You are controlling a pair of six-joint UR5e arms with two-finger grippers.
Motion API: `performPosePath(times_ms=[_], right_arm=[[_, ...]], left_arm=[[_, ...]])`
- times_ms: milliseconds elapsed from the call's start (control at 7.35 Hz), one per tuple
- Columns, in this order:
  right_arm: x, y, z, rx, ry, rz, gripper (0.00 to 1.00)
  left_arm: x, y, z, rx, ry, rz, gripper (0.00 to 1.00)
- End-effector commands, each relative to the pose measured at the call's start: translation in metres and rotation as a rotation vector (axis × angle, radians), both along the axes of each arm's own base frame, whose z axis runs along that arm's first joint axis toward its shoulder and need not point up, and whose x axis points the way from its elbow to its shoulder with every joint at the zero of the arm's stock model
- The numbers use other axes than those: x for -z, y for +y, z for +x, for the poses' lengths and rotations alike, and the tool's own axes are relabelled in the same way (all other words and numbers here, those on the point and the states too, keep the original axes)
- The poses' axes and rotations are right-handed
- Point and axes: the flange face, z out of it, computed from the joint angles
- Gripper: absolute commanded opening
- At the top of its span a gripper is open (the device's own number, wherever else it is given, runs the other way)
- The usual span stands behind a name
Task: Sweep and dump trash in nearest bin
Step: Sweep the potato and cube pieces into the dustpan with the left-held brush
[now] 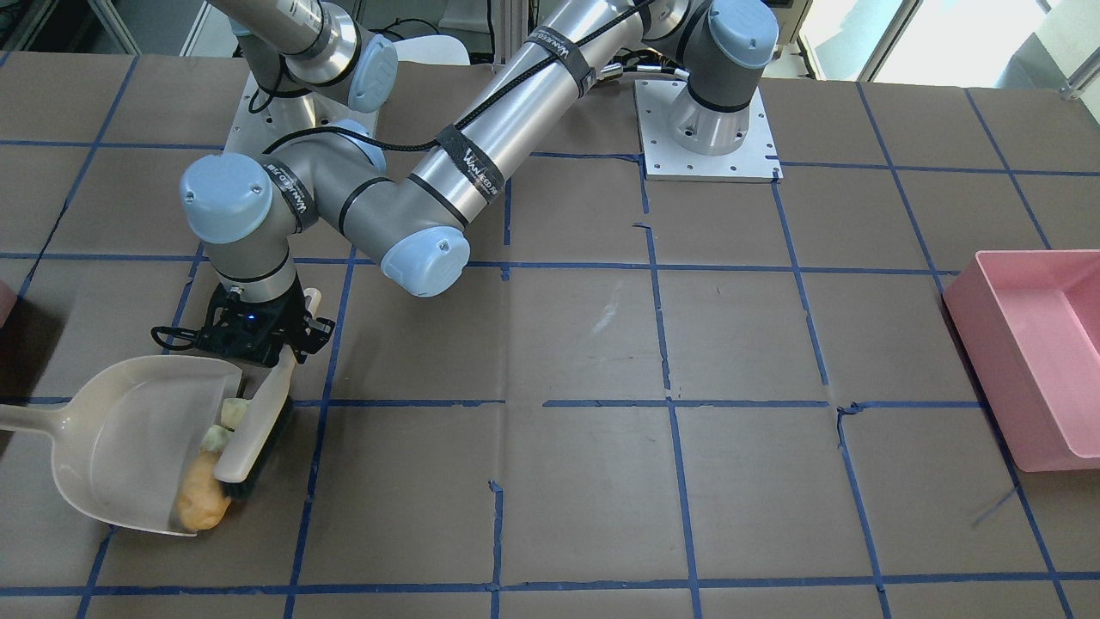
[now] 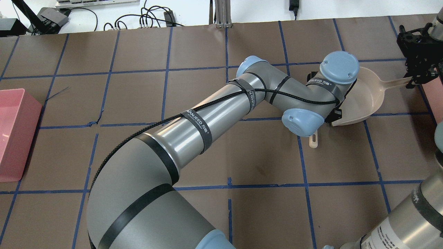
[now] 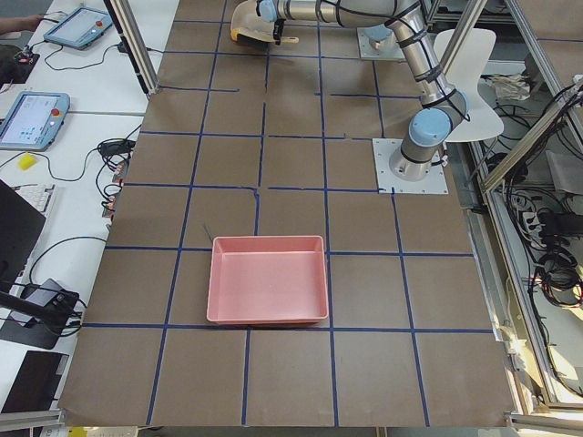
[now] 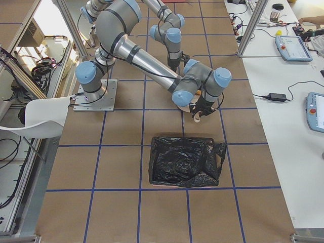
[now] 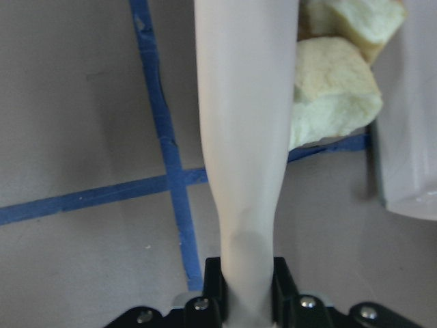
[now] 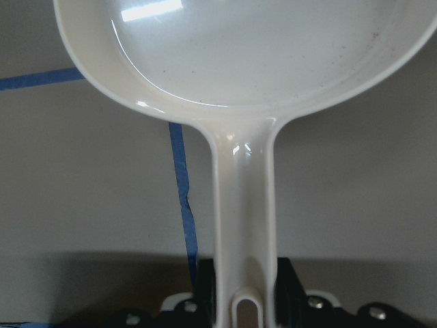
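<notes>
The trash lies at the mouth of the beige dustpan (image 1: 129,438): two pale yellow-green chunks (image 1: 222,425) and an orange-brown oval (image 1: 202,503). A beige brush (image 1: 256,425) with dark bristles presses against them from the open side. My left gripper (image 1: 273,348) is shut on the brush handle (image 5: 242,157), and the chunks (image 5: 331,96) show just beside it. My right gripper (image 2: 415,77) is shut on the dustpan handle (image 6: 242,212). The dustpan's inner part (image 6: 252,55) holds nothing.
A pink bin (image 1: 1031,361) stands at the table's far end on my left side, also in the overhead view (image 2: 14,135). A bin lined with a black bag (image 4: 185,162) sits close to the dustpan. My left arm (image 2: 214,121) reaches across the table's middle.
</notes>
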Motion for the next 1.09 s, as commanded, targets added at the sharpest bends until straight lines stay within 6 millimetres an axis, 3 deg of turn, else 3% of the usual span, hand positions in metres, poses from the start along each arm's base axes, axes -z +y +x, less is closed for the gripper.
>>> performPosePath(times_ms=[0, 272, 680, 952], right_arm=[[0.001, -0.001, 0.008, -0.004, 0.000, 0.002, 0.00], [0.003, -0.002, 0.011, -0.007, -0.003, 0.005, 0.00], [0.006, -0.001, 0.012, -0.008, -0.009, 0.009, 0.00], [0.006, -0.001, 0.012, -0.006, -0.021, 0.006, 0.00]], left_arm=[[-0.003, -0.001, -0.009, 0.018, 0.011, -0.013, 0.05], [-0.016, 0.002, -0.020, 0.044, 0.030, -0.036, 0.05], [-0.029, -0.012, -0.040, 0.093, 0.068, -0.086, 0.06], [-0.044, -0.002, -0.053, 0.128, 0.097, -0.100, 0.06]])
